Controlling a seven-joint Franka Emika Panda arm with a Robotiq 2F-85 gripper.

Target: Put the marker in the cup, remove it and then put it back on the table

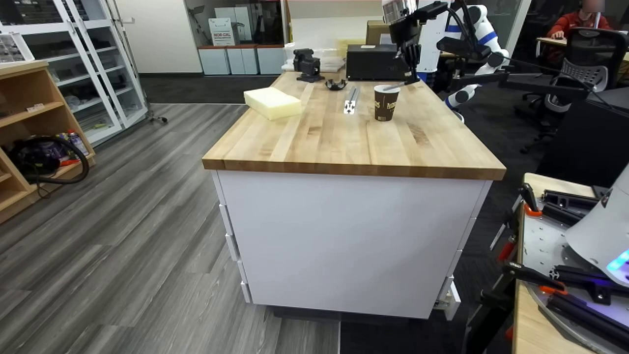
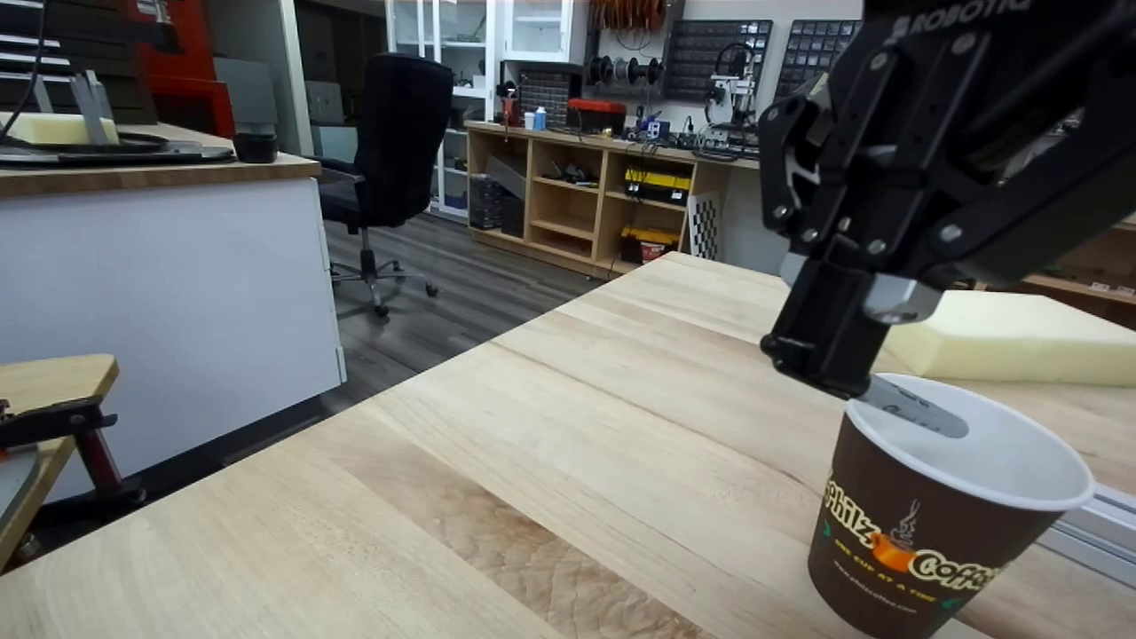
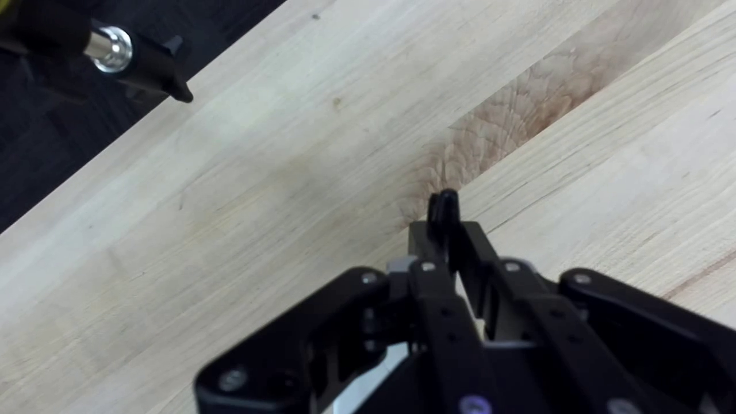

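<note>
A pale foam block (image 1: 272,103) lies on the table (image 1: 319,142), well left of the cup (image 1: 385,105) in an exterior view. Next along, a metal rail (image 1: 351,101), just left of the cup. And there's the cup itself, upright! The marker (image 1: 393,86) slants over its mouth, rim contact too close to call, and up to the cup's right, the gripper (image 1: 412,77) is clenched tight around that marker.

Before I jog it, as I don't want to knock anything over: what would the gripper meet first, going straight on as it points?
Probably the table for the gripper itself, beside the cup. But the marker it holds juts over the cup and might touch it sooner; depth is unclear.
</note>
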